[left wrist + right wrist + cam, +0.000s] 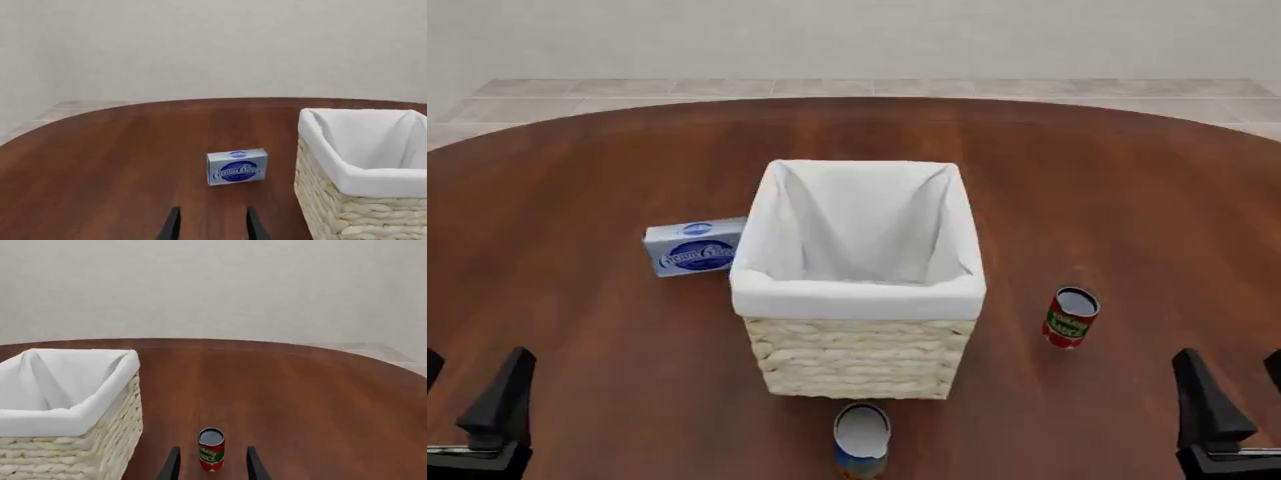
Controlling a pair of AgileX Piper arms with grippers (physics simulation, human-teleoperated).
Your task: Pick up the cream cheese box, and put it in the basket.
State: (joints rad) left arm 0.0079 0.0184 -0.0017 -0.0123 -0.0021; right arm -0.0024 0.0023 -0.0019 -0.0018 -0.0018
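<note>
The cream cheese box (pixel 698 247) is a pale blue carton with a dark blue oval. It stands on edge on the table, just left of the basket (pixel 854 297). The basket is a large wicker one with a white lining and nothing inside. In the left wrist view the cream cheese box (pixel 237 167) lies ahead of my left gripper (pixel 212 227), slightly off its line, beside the basket (pixel 327 160). That left gripper (pixel 467 385) is open and empty at the near left table edge. My right gripper (pixel 1237 390) is open and empty at the near right.
A red can (pixel 1070 317) stands upright right of the basket, and the right wrist view shows the red can (pixel 211 449) just ahead of the right gripper (pixel 212 467), beside the basket (pixel 80 415). A blue-orange can (pixel 862 438) stands in front of the basket.
</note>
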